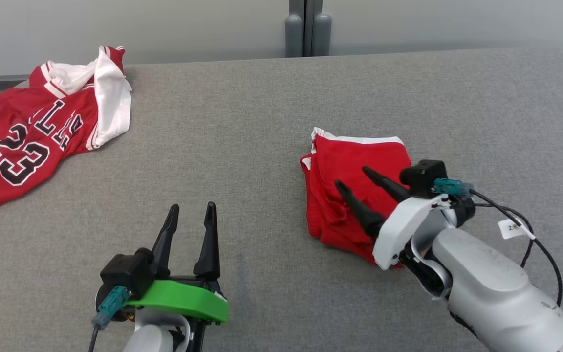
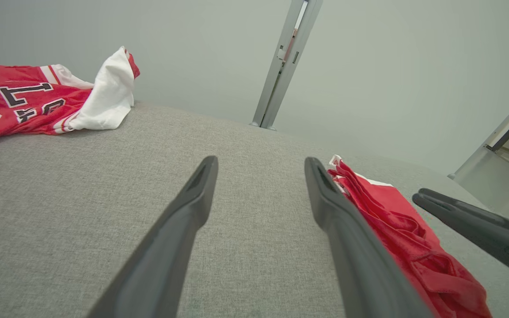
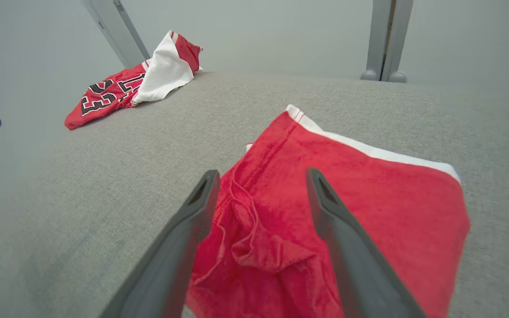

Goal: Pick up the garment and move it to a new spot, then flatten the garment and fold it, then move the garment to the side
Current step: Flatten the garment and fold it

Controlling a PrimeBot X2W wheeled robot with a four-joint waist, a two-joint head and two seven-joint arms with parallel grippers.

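**Head view.** The garment (image 1: 355, 168), what look like red knit shorts with a white band, lies as a compact, layered stack right of centre in the frame, on the grey fabric-covered worktop (image 1: 262, 146). Judging by that shape, the flattening and folding are done. What may be left is the move to the side, and I cannot tell whether this spot already counts as the side. The right end effector (image 1: 351, 177) hovers over the stack's near edge with its dark fingers spread and nothing between them. The left end effector (image 1: 192, 208), at lower left, is also spread and holds nothing. A crumpled red basketball jersey with white lining and black numerals (image 1: 32, 142) lies at upper left, well apart. A pale wall and a grey partition post (image 1: 307, 29) stand behind the worktop.

**Left wrist view.** The spread fingers frame bare grey weave. The garment (image 2: 396, 221) lies at lower right and the jersey (image 2: 29, 101) at upper left.

**Right wrist view.** The open fingers point over the garment (image 3: 369, 198). Its white band runs along the far edge, and loose drawstring folds bunch near the fingers. The surface around it is plain and uncluttered.
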